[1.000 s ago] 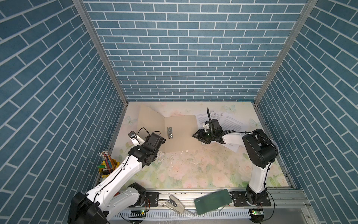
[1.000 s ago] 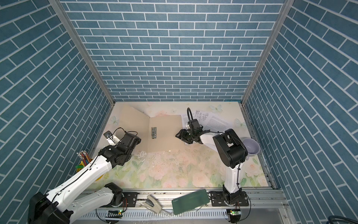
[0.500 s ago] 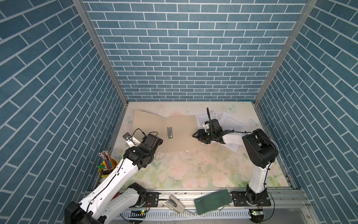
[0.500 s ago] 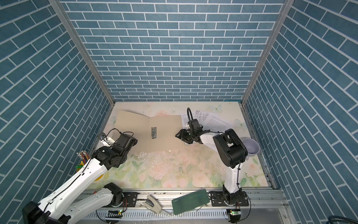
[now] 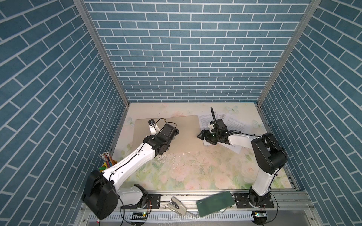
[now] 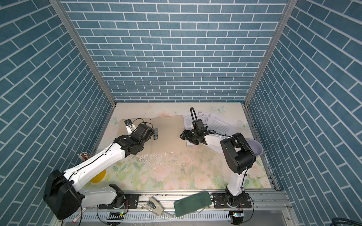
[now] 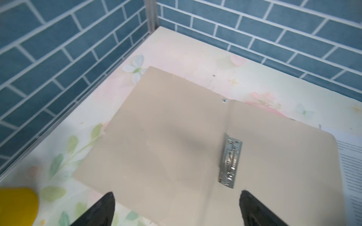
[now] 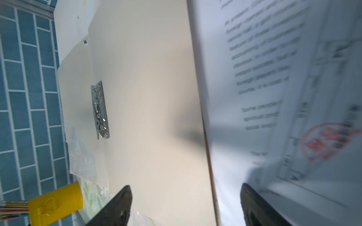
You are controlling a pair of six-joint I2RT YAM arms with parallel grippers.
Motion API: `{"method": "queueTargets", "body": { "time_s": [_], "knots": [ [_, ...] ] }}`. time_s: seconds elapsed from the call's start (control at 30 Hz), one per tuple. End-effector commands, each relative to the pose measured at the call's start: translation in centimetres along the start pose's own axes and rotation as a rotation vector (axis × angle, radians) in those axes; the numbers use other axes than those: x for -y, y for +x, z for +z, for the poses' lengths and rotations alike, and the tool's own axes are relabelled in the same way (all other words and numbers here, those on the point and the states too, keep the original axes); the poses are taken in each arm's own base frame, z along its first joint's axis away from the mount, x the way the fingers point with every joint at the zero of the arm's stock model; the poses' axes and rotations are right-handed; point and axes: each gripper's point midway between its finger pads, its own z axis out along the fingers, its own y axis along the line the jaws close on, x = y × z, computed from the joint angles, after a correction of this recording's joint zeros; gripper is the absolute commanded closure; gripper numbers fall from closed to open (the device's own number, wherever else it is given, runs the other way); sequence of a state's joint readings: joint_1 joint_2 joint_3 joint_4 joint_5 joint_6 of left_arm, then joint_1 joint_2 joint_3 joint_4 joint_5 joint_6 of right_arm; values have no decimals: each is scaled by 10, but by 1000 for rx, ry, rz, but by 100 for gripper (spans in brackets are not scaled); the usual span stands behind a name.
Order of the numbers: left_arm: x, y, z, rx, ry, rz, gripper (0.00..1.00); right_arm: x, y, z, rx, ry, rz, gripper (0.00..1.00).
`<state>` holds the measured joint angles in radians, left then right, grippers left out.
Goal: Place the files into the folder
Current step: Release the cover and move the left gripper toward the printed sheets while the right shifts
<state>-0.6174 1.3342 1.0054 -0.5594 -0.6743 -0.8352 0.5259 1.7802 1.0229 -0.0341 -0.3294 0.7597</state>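
The tan folder (image 5: 186,137) (image 6: 168,137) lies open and flat on the table, its silver clip (image 7: 230,160) (image 8: 100,111) at the spine. The files (image 5: 233,122) (image 6: 219,124), white printed sheets, lie fanned just right of it, and one sheet carries a red mark (image 8: 329,142). My left gripper (image 5: 176,132) (image 7: 177,207) hovers open over the folder (image 7: 176,137) near the clip, holding nothing. My right gripper (image 5: 201,135) (image 8: 186,203) is open and low. It straddles the folder's right edge, where the files (image 8: 264,97) begin.
A yellow pen cup (image 5: 107,162) (image 8: 56,203) stands at the front left by the wall. A lilac bowl (image 6: 254,149) sits at the right wall behind my right arm. A dark green case (image 5: 215,203) and a stapler (image 5: 176,205) rest on the front rail. Brick walls enclose three sides.
The folder's left cover, raised a second ago, now lies flat. My left gripper has moved forward over the folder's middle. My right gripper's jaws have widened at the folder's right edge.
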Motion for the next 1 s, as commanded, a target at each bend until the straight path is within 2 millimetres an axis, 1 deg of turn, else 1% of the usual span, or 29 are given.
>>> {"method": "queueTargets", "body": {
  "time_s": [0.0, 0.03, 0.13, 0.17, 0.2, 0.3, 0.33, 0.43, 0.5, 0.63, 0.77, 0.87, 0.97],
  "knots": [
    [64, -8, 7, -6, 180, 139, 0, 26, -16, -33, 84, 121, -37, 12],
    [81, -7, 10, -12, 220, 166, 0, 30, -21, -41, 111, 131, -29, 11],
    [126, -2, 15, -24, 347, 211, 0, 46, -34, -61, 199, 184, -17, 2],
    [139, -2, 15, -25, 384, 221, 0, 49, -36, -66, 221, 202, -15, 1],
    [154, 0, 16, -29, 422, 237, 0, 58, -41, -74, 253, 249, -8, 1],
    [197, 7, 18, -59, 512, 303, 0, 79, -45, -91, 263, 365, -9, 1],
    [214, 11, 17, -71, 548, 327, 0, 88, -46, -96, 268, 405, -5, 1],
    [257, 26, 15, -103, 625, 404, 0, 109, -48, -107, 270, 445, 21, 1],
    [280, 36, 15, -122, 669, 443, 0, 125, -48, -114, 274, 469, 53, 1],
    [318, 55, 17, -183, 770, 461, 0, 159, -50, -132, 307, 507, 131, 2],
    [346, 71, 21, -225, 825, 476, 0, 183, -52, -143, 344, 509, 196, 2],
    [367, 83, 24, -259, 858, 493, 0, 200, -52, -148, 352, 509, 257, 2],
    [384, 96, 29, -294, 868, 515, 0, 216, -50, -151, 355, 514, 314, 2]
  ]
}}
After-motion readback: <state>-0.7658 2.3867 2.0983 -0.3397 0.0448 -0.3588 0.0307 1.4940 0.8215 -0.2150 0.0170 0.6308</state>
